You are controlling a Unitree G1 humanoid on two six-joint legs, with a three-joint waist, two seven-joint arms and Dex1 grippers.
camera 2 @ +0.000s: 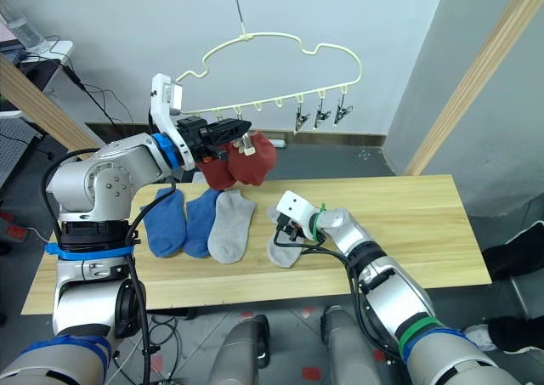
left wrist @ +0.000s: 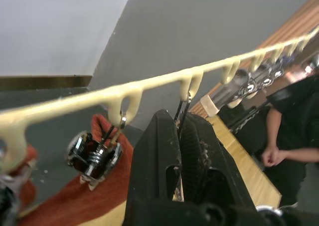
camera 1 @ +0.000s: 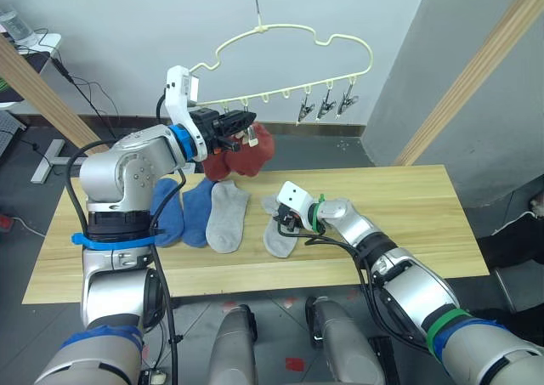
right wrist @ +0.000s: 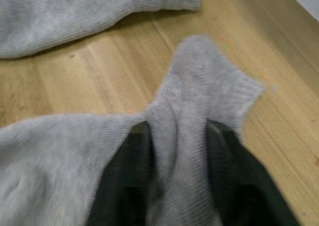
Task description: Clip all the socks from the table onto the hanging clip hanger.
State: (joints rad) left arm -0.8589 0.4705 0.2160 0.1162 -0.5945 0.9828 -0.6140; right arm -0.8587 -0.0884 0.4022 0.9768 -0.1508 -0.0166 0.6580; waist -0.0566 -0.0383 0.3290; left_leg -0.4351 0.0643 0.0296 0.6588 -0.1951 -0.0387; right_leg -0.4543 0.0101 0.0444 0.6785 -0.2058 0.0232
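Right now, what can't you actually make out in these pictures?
- Head views: the left end effector covers the clip it works at.
- Right wrist view: the grey sock pinched between the fingers is cut off by the edge.
- Left wrist view: the person is cut off by the edge.

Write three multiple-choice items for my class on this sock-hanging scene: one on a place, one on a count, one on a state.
1. Where do the rust-red socks hang?
A. on the clip hanger
B. on the table's right end
C. on the floor

2. How many blue socks lie on the table?
A. none
B. two
C. four

3. What is the right end effector doing?
A. hovering open above the hanger
B. pinching a grey sock
C. holding a blue sock

Answers:
1. A, they dangle from the hanger's clips beside the left end effector.
2. B, two lie side by side next to another grey sock.
3. B, the right wrist view shows grey fabric bunched between its fingers.
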